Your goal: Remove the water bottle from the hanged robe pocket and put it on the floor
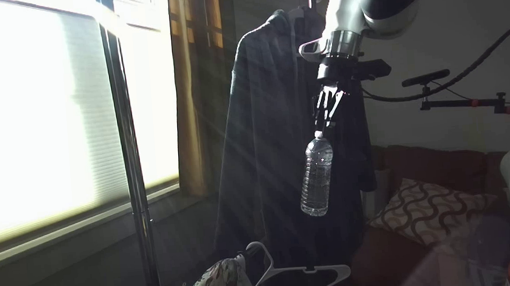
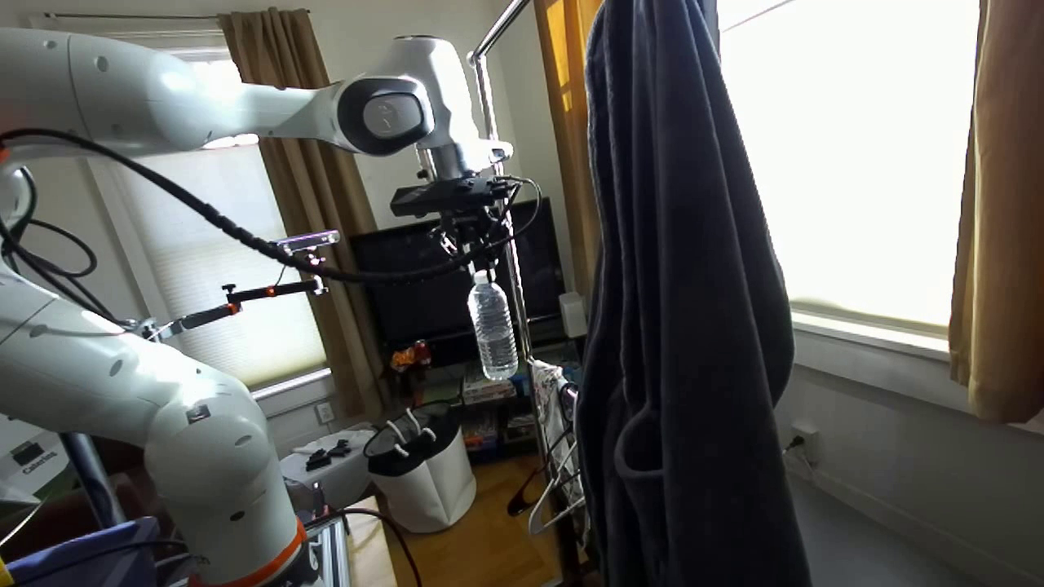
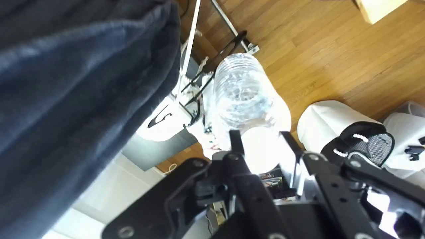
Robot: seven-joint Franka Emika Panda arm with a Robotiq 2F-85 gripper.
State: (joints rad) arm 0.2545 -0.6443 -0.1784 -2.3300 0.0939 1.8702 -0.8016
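1 clear, ribbed plastic water bottle hangs in mid-air, cap uppermost and slightly tilted, in both exterior views. Its white cap sits between the 2 fingertips of the black, jointed pincer; the pincer is clenched on the bottle at that cap. The white robot arm reaches over from above with its wrist directed downward.

1 long, dark navy robe hangs near the bottle. In an exterior view a gap separates the 2, and a curved-edged pocket shows on the robe; the bottle is outside it. In the wrist view the robe occupies the left side, and the bottle is well above the brown plank floor.

Surroundings: 1 white fabric basket with a black top and rope handles stands on the floor. 1 chrome pole rises before the window. Low in the foreground, 1 white plastic hanger is just beside 1 pale floral cloth. 1 pale cushion with brown wavy lines rests on a reddish-brown sofa.
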